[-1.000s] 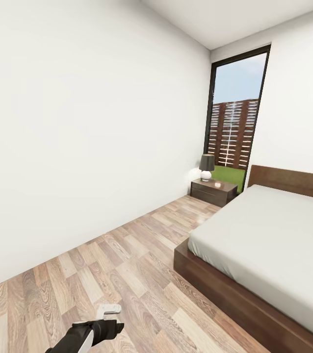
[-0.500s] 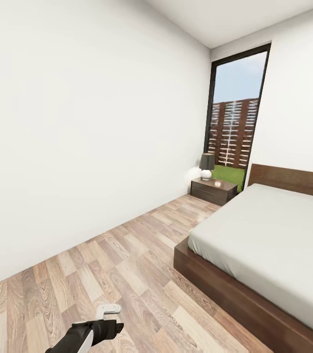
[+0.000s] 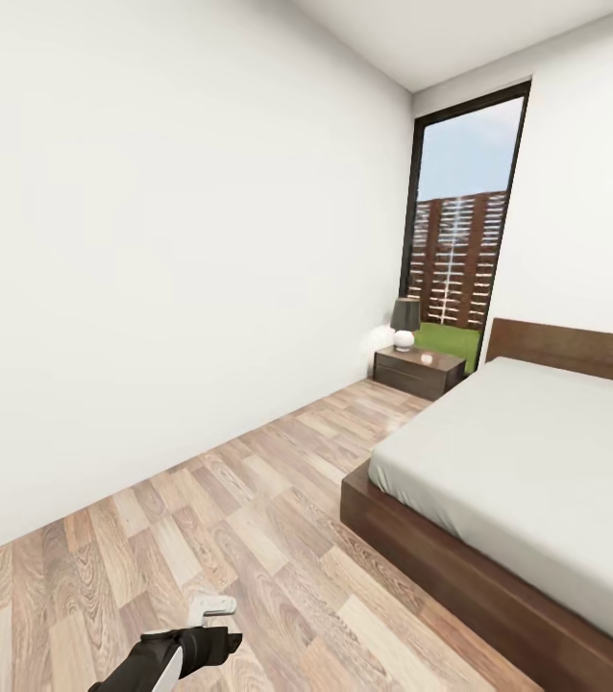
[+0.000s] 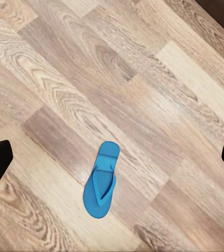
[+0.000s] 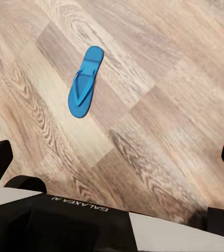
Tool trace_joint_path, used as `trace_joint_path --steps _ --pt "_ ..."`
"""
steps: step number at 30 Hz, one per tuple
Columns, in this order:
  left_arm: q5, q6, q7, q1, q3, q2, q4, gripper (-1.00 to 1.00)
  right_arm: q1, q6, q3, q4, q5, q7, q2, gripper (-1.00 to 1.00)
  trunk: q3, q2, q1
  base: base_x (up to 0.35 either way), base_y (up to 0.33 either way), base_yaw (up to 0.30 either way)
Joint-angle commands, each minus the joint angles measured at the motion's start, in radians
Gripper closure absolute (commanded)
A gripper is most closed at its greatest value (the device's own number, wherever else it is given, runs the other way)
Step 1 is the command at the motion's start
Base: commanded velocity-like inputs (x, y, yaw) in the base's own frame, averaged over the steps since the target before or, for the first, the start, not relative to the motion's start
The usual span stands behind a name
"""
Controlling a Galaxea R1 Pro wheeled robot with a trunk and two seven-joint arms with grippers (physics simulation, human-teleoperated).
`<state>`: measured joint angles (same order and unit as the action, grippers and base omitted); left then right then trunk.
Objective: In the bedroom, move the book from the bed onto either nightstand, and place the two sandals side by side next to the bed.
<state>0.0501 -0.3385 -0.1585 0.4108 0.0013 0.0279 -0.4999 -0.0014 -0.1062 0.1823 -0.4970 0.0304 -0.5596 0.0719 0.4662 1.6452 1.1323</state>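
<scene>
The bed [image 3: 537, 481], a dark wood frame with a bare pale mattress, stands at the right of the head view. The book is out of view. One nightstand [image 3: 419, 371] stands beyond the bed by the window. A bright blue sandal [image 4: 102, 180] lies flat on the wooden floor below my left gripper [image 4: 113, 160], which is open and well above it. The right wrist view also shows a blue sandal [image 5: 84, 82] on the floor, ahead of my open right gripper [image 5: 113, 157]. I cannot tell if it is the same sandal. My left arm [image 3: 177, 658] hangs low at the head view's bottom left.
A small lamp [image 3: 404, 323] with a dark shade stands on the nightstand. A tall window [image 3: 455, 240] fills the far corner. A white wall [image 3: 153, 288] runs along the left, with a wide strip of wooden floor [image 3: 278, 500] between it and the bed. My own base [image 5: 64, 220] shows beneath the right gripper.
The whole head view has shifted slightly, so the camera has moved a little. My left arm keeps its place in the picture.
</scene>
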Motion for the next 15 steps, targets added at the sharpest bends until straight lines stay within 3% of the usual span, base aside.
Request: trace_joint_path --steps 1,7,10,12,15 --pt "0.005 -0.007 -0.001 0.0 0.0 0.0 -0.002 -1.0 0.0 -0.01 0.035 -0.002 0.023 -0.008 0.019 -1.0 0.004 0.008 0.004 0.0 0.0 0.0" --pt "0.005 -0.007 -0.001 0.0 0.0 0.001 -0.002 -1.0 0.0 -0.017 0.1 -0.018 0.1 -0.017 0.081 -1.0 0.023 0.05 0.027 0.0 0.0 0.0" --pt "0.005 -0.006 -0.001 0.0 0.0 0.002 -0.002 -1.0 -0.001 -0.04 0.112 -0.094 0.156 -0.031 0.108 -1.0 0.033 0.071 0.038 0.0 0.0 0.0" --pt "0.005 -0.006 -0.001 0.0 0.0 0.002 -0.002 -1.0 -0.003 -0.095 0.115 -0.164 0.194 -0.035 0.118 -1.0 0.039 0.085 0.046 0.0 0.0 0.0" --pt "0.005 -0.007 -0.001 0.0 0.0 0.003 -0.002 -1.0 -0.004 -0.331 0.118 -0.345 0.303 -0.037 0.126 -1.0 0.048 0.106 0.058 0.0 0.0 0.0"
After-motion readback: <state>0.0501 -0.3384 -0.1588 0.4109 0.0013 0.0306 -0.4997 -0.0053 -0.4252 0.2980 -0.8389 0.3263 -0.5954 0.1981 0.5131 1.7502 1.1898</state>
